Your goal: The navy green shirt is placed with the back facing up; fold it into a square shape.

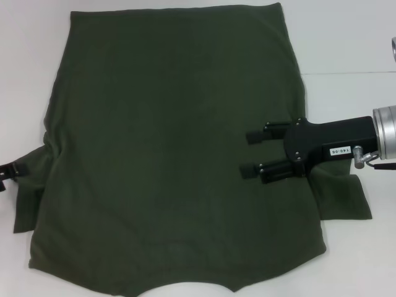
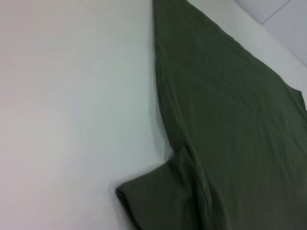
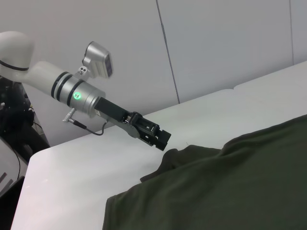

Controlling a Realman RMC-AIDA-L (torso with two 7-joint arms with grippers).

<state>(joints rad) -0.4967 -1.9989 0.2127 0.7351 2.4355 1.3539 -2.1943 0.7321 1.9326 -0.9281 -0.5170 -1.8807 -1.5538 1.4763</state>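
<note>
The navy green shirt (image 1: 173, 142) lies flat on the white table (image 1: 352, 37), plain back up, both short sleeves spread out. My right gripper (image 1: 253, 153) is open and empty, over the shirt's right side just inward of the right sleeve (image 1: 343, 198). My left gripper (image 1: 5, 170) is at the table's left, by the tip of the left sleeve (image 1: 31, 185). It also shows in the right wrist view (image 3: 162, 138), close to that sleeve (image 3: 184, 155). The left wrist view shows the shirt's side edge (image 2: 230, 124) and the sleeve (image 2: 153, 196).
Bare white table (image 2: 72, 96) lies left of the shirt. A seam in the tabletop (image 1: 346, 73) runs at the back right. In the right wrist view a grey panelled wall (image 3: 216, 43) stands behind the table, and the table's edge (image 3: 29, 163) drops off beyond the left arm.
</note>
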